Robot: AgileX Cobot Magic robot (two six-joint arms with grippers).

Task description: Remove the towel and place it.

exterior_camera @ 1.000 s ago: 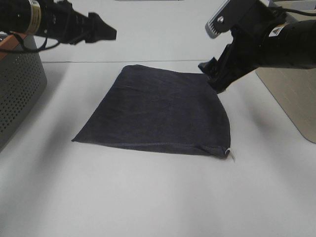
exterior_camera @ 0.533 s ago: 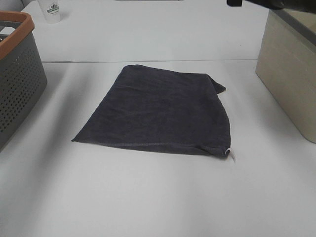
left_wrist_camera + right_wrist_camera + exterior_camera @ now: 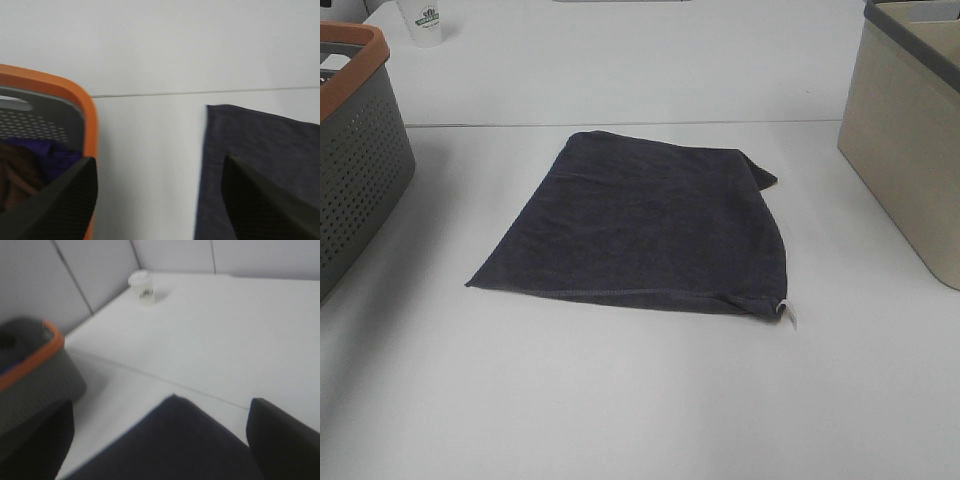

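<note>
Both grippers, left [image 3: 159, 200] and right [image 3: 160, 440], hang spread apart above the flat towel [image 3: 645, 225] on the table [image 3: 620, 400].

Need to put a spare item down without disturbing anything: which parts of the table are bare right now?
Bare: the wide strip of table in front of the towel, and the far stretch behind it, right of the cup. Narrower gaps lie between towel and grey basket, and between towel and beige bin. The centre is taken by the towel.
</note>
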